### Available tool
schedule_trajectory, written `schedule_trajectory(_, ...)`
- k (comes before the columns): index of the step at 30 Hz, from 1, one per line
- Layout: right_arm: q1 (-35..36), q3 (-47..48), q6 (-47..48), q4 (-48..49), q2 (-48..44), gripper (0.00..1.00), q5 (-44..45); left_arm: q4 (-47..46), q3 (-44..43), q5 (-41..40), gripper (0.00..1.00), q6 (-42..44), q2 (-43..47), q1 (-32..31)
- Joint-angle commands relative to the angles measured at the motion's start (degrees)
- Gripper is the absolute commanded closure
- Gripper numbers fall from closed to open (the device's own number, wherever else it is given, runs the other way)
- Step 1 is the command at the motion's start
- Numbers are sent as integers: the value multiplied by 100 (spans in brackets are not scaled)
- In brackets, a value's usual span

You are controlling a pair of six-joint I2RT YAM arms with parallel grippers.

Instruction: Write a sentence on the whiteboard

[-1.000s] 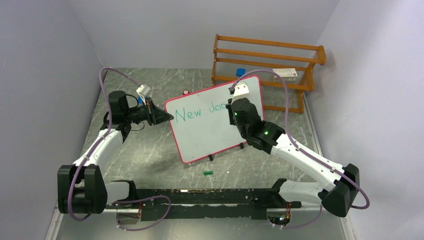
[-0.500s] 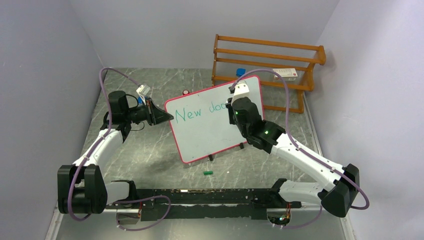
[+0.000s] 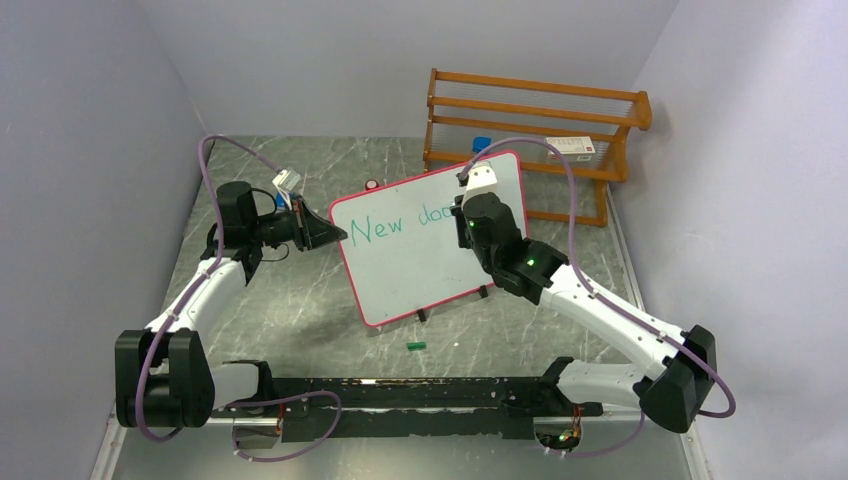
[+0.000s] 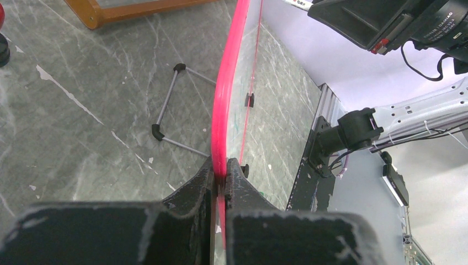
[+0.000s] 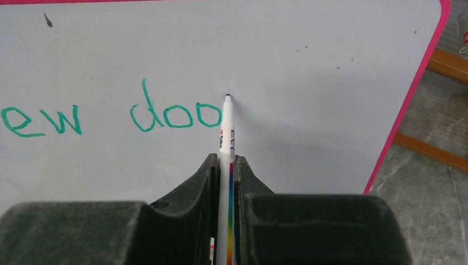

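The whiteboard (image 3: 410, 260), white with a pink-red rim, stands tilted on small black feet mid-table. Green writing (image 3: 400, 225) on it reads "New doo" (image 5: 176, 113). My left gripper (image 3: 335, 235) is shut on the whiteboard's left rim (image 4: 223, 110), the rim pinched between both fingers (image 4: 221, 168). My right gripper (image 3: 462, 222) is shut on a white marker with a rainbow stripe (image 5: 226, 149). The marker's green tip (image 5: 227, 97) touches the whiteboard (image 5: 309, 83) just right of the last "o". In the top view the right wrist covers the end of the word.
A wooden rack (image 3: 535, 130) stands behind the board at the back right, with a blue cap (image 3: 481, 143) by it. A small green cap (image 3: 417, 346) lies in front of the board. A red-topped object (image 3: 372, 184) sits behind the board's left corner. Walls close both sides.
The right gripper has hardly moved along the board with the marker. The left arm and the board have stayed still.
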State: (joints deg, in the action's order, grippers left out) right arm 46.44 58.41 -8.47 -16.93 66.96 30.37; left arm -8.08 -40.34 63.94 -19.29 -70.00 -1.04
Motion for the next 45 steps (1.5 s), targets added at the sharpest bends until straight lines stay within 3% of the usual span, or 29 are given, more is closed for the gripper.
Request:
schedule_trajectory(1,-65,-76,56,104,36,100,-55,37,-27,-160,95,158,-71,86)
schedule_trajectory(45,-92,-225,-160,-336,-183,100,-206,31,-14,-163,95,147,-84,86)
